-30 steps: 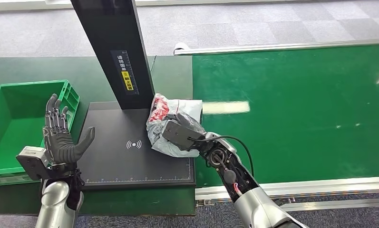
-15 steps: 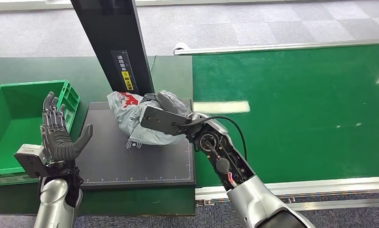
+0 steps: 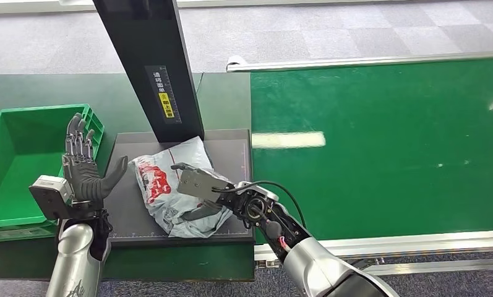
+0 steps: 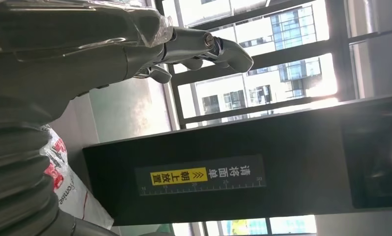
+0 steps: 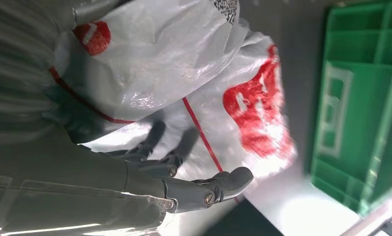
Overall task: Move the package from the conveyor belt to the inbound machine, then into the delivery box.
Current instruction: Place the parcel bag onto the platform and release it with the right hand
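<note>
Package (image 3: 169,192) is lying flat on the black scanner pad (image 3: 231,148) of the inbound machine, right in front of the tall black post (image 3: 151,62) with the yellow label. It's a grey-white plastic mailer with red printing, pretty crumpled. The right hand (image 3: 197,185) is on top of its right half, and from the right wrist view the fingers (image 5: 152,135) are over the plastic, though I can't tell how firm its grip on the bag really is, if it has one at all.

The left hand (image 3: 83,170) is up beside the left edge of the pad, fingers spread and pointing upward, palm facing the package, holding nothing and not touching it. Green crate (image 3: 21,167) sits just to the left of the machine, right behind that hand. Green conveyor belt (image 3: 386,142) runs off to the right of the pad.
</note>
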Available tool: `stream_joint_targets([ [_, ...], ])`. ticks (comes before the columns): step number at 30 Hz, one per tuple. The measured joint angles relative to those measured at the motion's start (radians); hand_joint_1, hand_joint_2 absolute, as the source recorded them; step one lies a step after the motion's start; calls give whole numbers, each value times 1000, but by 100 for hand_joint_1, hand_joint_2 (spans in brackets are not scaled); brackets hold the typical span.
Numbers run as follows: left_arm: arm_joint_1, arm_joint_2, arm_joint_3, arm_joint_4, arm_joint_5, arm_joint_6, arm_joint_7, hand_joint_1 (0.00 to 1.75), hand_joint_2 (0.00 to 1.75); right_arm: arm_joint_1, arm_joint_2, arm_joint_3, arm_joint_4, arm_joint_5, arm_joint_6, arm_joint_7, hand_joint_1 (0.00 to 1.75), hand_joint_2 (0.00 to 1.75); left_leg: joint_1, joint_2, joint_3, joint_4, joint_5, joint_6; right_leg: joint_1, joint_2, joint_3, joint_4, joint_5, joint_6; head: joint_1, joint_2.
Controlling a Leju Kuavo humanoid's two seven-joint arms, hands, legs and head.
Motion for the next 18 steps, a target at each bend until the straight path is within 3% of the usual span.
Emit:
stream_joint_targets([
  [9,7,-2,-21,38,-3,-9,2,0,175,44,-28,-24,17,-79,5,-85,0,175,0,0,1,0,0,0,0,0,0,0,0,0,0,0],
  [18,32,3,-54,46,-19,-49,-1,0,175,199,-153,-138,-396,-270,54,-102,0,175,0,0,0,0,0,0,0,0,0,-1,0,0,0,0],
])
